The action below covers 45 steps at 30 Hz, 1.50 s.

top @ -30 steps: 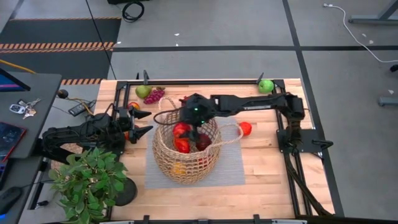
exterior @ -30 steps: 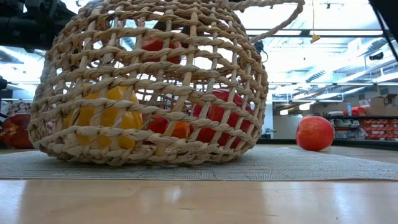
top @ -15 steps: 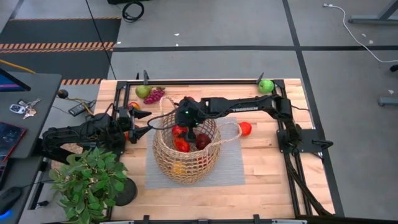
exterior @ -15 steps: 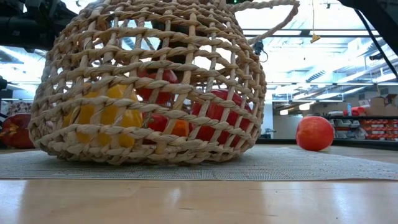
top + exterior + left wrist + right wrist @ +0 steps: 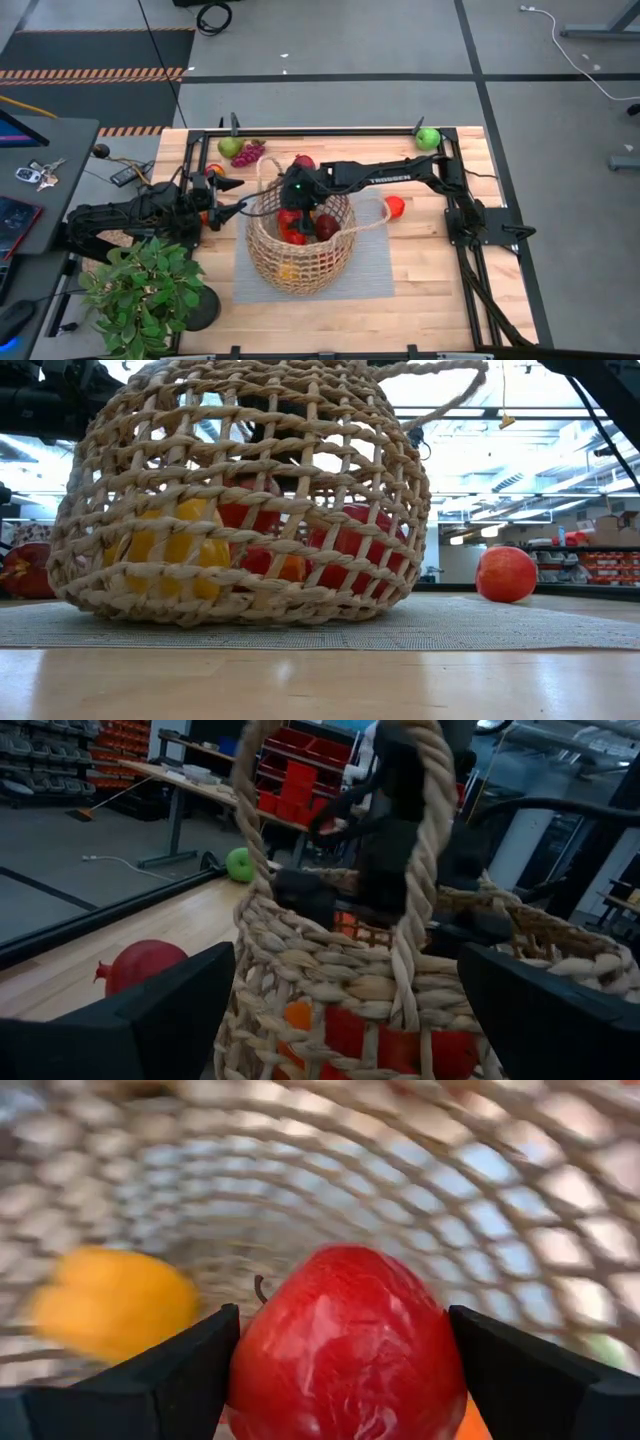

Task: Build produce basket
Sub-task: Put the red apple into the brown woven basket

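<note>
The round woven basket stands on a grey mat at the table's middle. It holds a yellow pepper and red pieces. My right gripper reaches down into its mouth from the right, shut on a red apple. My left gripper is open and level at the basket's left side, with a loop handle rising in front of it. More produce lies on the table: a green pear, purple grapes, a green apple and a red fruit. My right gripper pinches the red apple by its two opposite sides between its two fingers. The fingers slant downward from the table's right side into the basket. The apple hangs inside the basket, above the pieces on its bottom, its stem end turned away from the wrist.
A leafy potted plant stands at the near left corner. A dark red fruit lies just behind the basket, and an orange piece lies by my left arm. Bare wood shows near and to the right of the mat.
My right gripper has sunk into the basket's mouth and shifted a little toward the table's left, carrying the red apple down from the rim's height to the basket's middle. The basket and my left arm have kept still.
</note>
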### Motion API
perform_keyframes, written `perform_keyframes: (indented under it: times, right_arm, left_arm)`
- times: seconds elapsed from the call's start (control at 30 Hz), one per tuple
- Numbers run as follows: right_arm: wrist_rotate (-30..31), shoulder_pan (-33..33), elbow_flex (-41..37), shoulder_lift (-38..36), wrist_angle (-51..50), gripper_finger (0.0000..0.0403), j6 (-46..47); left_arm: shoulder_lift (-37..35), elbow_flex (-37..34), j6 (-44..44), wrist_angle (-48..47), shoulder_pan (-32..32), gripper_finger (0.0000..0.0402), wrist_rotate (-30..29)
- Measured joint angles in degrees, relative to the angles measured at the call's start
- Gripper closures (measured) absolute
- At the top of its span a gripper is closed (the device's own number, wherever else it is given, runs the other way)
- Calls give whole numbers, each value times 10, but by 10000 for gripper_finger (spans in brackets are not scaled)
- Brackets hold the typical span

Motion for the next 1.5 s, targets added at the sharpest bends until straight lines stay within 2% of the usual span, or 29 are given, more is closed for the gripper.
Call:
perform_keyframes:
  times: [0.17,0.27,0.43,0.53,0.7,0.87,0.97,1.03,1.33,1.4,1.5]
  right_arm:
    - [-133,0,1,-10,3,52,0]
    - [-184,7,0,-10,-9,52,-9]
    - [-167,17,0,-10,-10,52,-12]
    - [-136,17,0,-10,-15,48,36]
    - [-157,17,0,-17,-43,11,76]
    - [-154,18,0,-50,-50,14,82]
    - [-121,16,0,-83,-51,13,61]
    - [-75,13,0,-114,-50,13,49]
    - [203,-18,0,-239,-160,29,33]
    - [231,-30,-6,-252,-177,33,30]
    - [231,-58,-38,-273,-179,37,19]
  left_arm:
    - [0,0,0,1,0,12,0]
    - [0,0,0,1,0,12,0]
    - [0,0,0,1,0,12,0]
    - [0,0,0,1,0,12,0]
    - [0,0,0,2,0,12,0]
    - [0,0,0,1,0,12,0]
    - [0,0,0,1,0,12,0]
    - [0,0,0,1,0,12,0]
    - [0,0,0,1,0,12,0]
    - [0,0,0,1,0,12,0]
    - [0,0,0,1,0,12,0]
